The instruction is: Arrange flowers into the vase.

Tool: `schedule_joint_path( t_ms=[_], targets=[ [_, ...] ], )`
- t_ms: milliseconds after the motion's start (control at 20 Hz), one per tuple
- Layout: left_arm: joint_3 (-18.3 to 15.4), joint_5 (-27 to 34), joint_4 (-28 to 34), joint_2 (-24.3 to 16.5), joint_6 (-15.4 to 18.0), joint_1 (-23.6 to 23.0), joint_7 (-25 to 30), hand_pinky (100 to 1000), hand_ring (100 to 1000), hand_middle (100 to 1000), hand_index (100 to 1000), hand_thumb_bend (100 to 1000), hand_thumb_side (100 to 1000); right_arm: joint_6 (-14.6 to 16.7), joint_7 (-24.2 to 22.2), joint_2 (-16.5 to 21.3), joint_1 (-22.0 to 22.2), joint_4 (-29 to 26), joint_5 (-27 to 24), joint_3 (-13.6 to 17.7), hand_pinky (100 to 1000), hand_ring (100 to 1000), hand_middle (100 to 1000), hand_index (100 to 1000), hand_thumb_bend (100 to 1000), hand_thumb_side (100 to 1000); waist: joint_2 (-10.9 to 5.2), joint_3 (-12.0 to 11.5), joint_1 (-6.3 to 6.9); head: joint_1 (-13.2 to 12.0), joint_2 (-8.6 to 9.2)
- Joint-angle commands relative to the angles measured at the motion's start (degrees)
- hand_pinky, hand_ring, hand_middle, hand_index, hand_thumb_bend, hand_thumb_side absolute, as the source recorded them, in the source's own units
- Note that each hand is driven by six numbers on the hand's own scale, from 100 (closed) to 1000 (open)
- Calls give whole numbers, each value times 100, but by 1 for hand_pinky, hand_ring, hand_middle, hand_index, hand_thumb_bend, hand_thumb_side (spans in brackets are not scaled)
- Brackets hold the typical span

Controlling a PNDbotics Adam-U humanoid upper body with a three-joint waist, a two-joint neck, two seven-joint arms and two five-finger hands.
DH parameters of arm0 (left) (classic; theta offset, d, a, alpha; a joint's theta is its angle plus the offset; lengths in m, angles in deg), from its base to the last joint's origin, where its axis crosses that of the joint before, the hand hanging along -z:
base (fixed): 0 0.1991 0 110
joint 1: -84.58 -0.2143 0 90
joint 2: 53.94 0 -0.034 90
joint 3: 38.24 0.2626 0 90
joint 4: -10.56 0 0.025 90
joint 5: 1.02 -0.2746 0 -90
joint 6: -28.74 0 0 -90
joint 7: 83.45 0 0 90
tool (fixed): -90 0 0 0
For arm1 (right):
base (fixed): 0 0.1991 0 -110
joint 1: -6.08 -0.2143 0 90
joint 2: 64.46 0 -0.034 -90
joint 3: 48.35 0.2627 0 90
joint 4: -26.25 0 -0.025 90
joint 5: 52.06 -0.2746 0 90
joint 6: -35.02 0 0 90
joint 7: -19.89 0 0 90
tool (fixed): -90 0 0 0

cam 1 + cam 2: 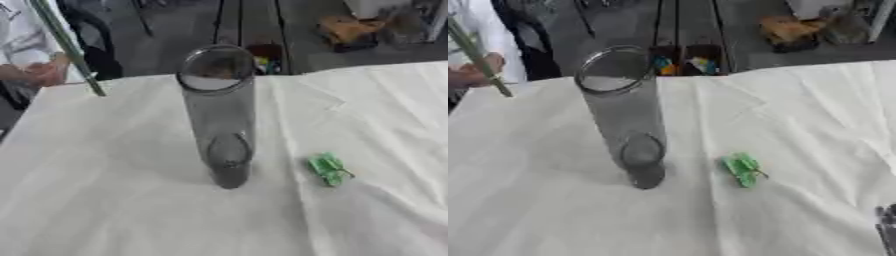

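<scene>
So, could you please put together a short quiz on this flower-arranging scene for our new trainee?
1. True or false: the vase already holds a flower.
2. What lies on the white cloth to the vase's right? A) a small green piece B) a red cup C) scissors
3. Fill in: the green stem at the far left is held by the robot's left ____.

Key: 1 false, it stands upright and empty; 2 A, the green piece; 3 hand. The robot's right hand only shows at the lower right corner.
</scene>
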State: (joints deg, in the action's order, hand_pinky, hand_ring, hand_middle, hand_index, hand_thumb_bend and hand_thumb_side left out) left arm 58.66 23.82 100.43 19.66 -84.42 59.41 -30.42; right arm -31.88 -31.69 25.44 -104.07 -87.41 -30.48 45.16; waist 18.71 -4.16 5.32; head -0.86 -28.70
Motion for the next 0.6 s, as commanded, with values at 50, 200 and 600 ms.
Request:
schedule_joint_path(
  t_ms=[50, 200, 600],
  targets=[
    [-108, 108, -134, -78, -55, 247, -159, 100, 100, 100, 100, 100, 291, -24, 8, 101, -17, -93, -37, 8, 617, 639, 488, 686, 100, 919, -174, 11, 5, -22, -88],
    [-113, 78, -297, -80, -138, 394, -177, 100, 100, 100, 100, 100, 290, -35, 5, 109, 10, -93, -36, 6, 618, 639, 487, 687, 100, 919, -208, 18, 24, -30, -119],
    [-141, 398, -534, 128, -250, 707, -187, 100, 100, 100, 100, 100, 287, -72, -20, 119, 68, -93, -60, -6, 622, 641, 485, 687, 100, 922, -255, 33, 70, -45, -193]
  ],
)
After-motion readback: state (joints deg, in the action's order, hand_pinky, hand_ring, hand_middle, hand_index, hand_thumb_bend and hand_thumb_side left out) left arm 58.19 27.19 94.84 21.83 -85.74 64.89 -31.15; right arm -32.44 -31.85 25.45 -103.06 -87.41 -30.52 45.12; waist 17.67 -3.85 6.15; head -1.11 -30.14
